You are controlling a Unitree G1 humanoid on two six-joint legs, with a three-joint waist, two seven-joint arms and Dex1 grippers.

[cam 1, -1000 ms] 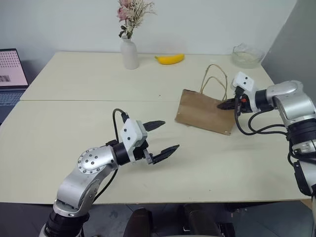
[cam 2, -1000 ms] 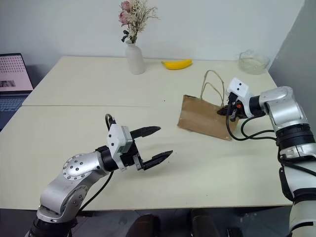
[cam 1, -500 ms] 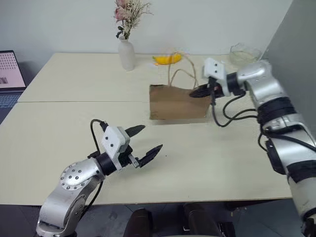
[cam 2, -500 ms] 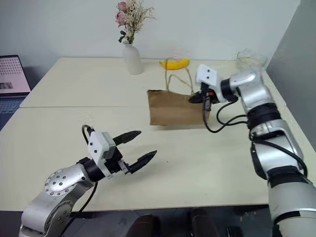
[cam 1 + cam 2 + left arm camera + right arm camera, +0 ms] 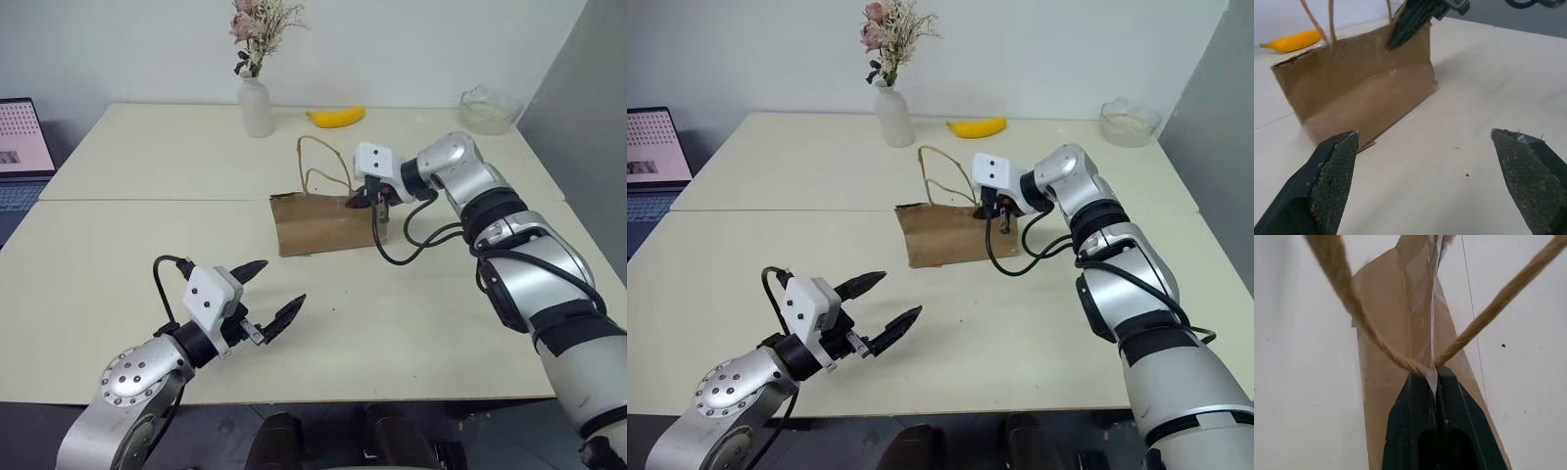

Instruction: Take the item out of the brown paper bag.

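Observation:
The brown paper bag stands on its long bottom edge in the middle of the table, its tan cord handles looping upward. My right gripper is shut on the bag's upper right corner; in the right wrist view its fingers pinch the paper rim where a cord handle starts. My left gripper hovers open and holds nothing, near the table's front left, pointing at the bag from a short way off. The item is in plain view.
A yellow banana and a white vase with dried flowers stand at the table's far side. A glass bowl sits at the far right corner. A laptop shows at the left edge.
My right gripper has pulled the bag leftward from the table's right side to its middle, and the bag now stands upright. My left gripper has drawn back towards the front left, still open.

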